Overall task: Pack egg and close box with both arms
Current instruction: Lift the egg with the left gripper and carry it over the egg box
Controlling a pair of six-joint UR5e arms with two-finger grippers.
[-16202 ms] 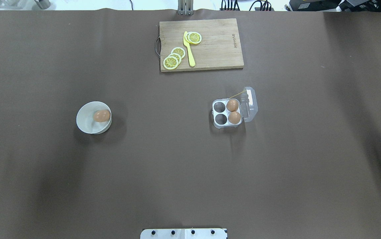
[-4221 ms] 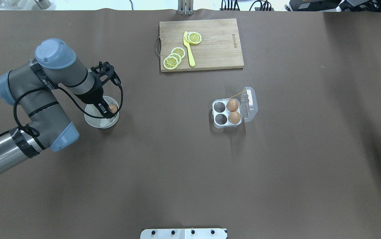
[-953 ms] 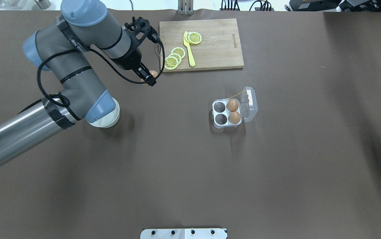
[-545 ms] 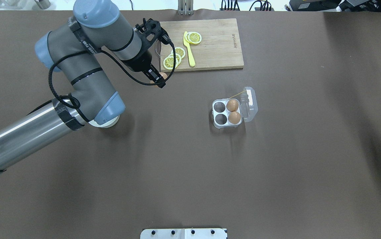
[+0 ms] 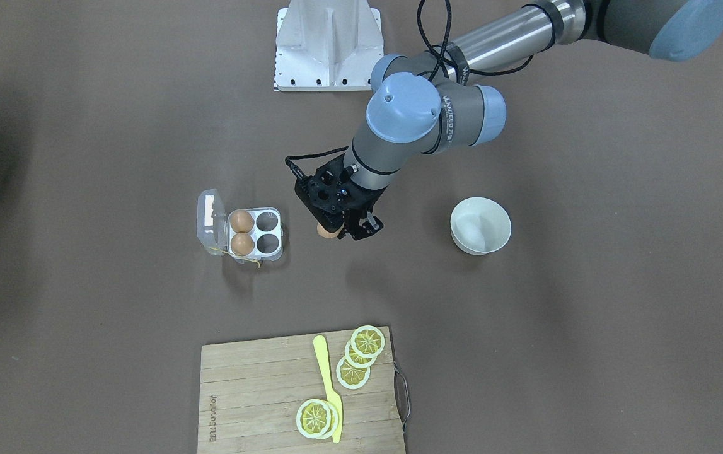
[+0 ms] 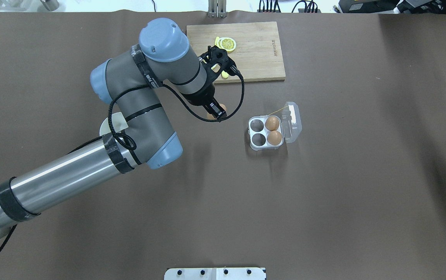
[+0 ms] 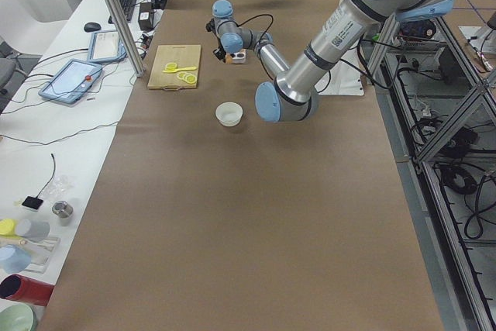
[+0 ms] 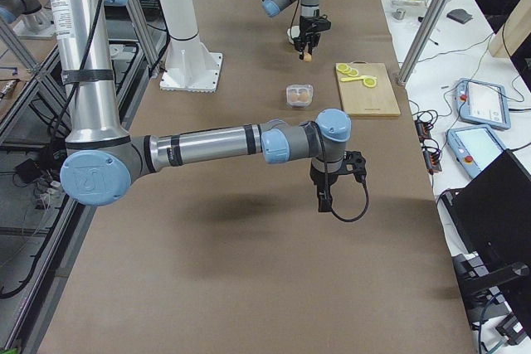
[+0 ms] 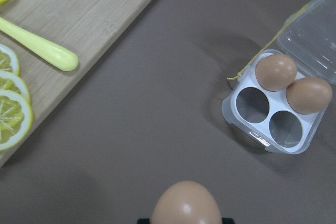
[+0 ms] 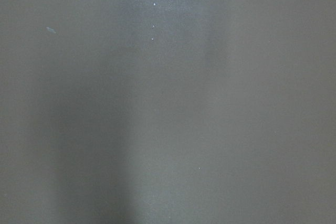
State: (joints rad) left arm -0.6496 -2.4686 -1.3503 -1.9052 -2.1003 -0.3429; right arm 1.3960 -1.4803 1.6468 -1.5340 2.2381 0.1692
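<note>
My left gripper (image 6: 217, 111) is shut on the egg (image 6: 223, 107) and holds it above the table, a short way left of the box (image 6: 265, 146). The egg also shows in the front view (image 5: 325, 231) and at the bottom of the left wrist view (image 9: 186, 203). The box (image 5: 279, 231) is open, with its clear lid (image 6: 292, 120) folded back on the right. Two brown eggs (image 6: 272, 123) fill its right cells; the two left cells (image 6: 256, 125) are empty. My right gripper (image 8: 325, 196) shows only in the exterior right view, over bare table; it is open.
A white bowl (image 5: 481, 225) stands empty on the left side, partly under my left arm in the overhead view. A wooden cutting board (image 6: 254, 50) with lemon slices and a yellow knife lies at the back. A white mount (image 5: 326, 44) sits at the robot's edge.
My left arm has carried the egg to the right and nearer, from beside the cutting board's corner to just left of the box. The box has not moved.
</note>
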